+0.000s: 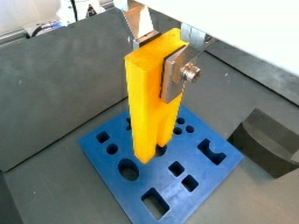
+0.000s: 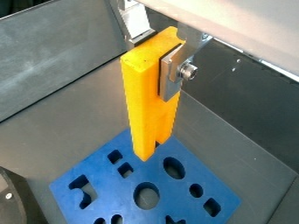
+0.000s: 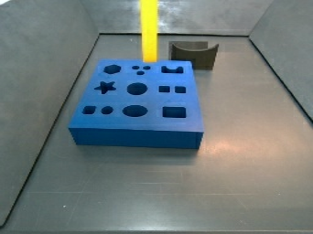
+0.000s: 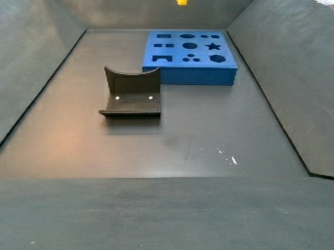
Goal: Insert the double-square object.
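Observation:
My gripper (image 1: 162, 57) is shut on the upper end of the double-square object (image 1: 147, 101), a tall bright-yellow bar held upright; both wrist views show this, and in the second one the gripper (image 2: 156, 51) clamps the bar (image 2: 145, 105) between its silver finger plates. The bar hangs over the blue block with shaped holes (image 1: 208, 177), which also shows below it (image 2: 122, 194). In a side view the bar (image 3: 148, 27) hangs over the far part of the blue block (image 3: 134, 130), its lower end apart from it. In the other side view only the bar's tip (image 4: 182, 3) shows above the block (image 4: 192, 74). The gripper is out of both side views.
A dark grey notched block (image 3: 196, 55) stands beside the blue block; it also shows in a side view (image 4: 131, 93) and a wrist view (image 1: 264, 140). Grey sloping walls (image 3: 49, 110) enclose the floor on all sides.

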Controlling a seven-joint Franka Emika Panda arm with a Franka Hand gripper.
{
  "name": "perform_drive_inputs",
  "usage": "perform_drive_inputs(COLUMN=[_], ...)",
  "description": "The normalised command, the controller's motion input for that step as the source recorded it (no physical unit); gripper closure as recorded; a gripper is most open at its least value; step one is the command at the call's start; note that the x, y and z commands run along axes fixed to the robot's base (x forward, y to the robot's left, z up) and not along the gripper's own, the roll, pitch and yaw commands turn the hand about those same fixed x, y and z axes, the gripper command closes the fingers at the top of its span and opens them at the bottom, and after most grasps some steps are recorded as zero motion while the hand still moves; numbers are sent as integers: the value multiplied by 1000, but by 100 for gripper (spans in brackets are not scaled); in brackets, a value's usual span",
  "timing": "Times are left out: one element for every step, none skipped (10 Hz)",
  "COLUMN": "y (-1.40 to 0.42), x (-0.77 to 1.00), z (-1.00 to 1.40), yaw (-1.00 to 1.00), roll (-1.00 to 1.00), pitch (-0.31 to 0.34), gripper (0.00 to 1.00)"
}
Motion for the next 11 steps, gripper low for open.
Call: perform_drive_inputs(y=[134, 403, 760, 714, 546, 131, 0, 0, -43, -66, -17], x=[0, 226, 537, 551, 694, 789, 566, 483, 497, 489, 406], z=[-223, -403, -709, -769, -554, -249, -137, 0, 14, 134, 217], yaw=[0, 0, -14, -63, -177, -291, -534, -614, -591, -580, -566], roll=[-37, -43, -196, -183, -146, -50, -7, 0, 9, 76, 137], pitch=[-56, 0, 20, 50, 47, -1, -86, -61, -37, -4, 0], gripper=[100, 100, 100, 100, 100, 100, 100, 100, 100, 100, 100])
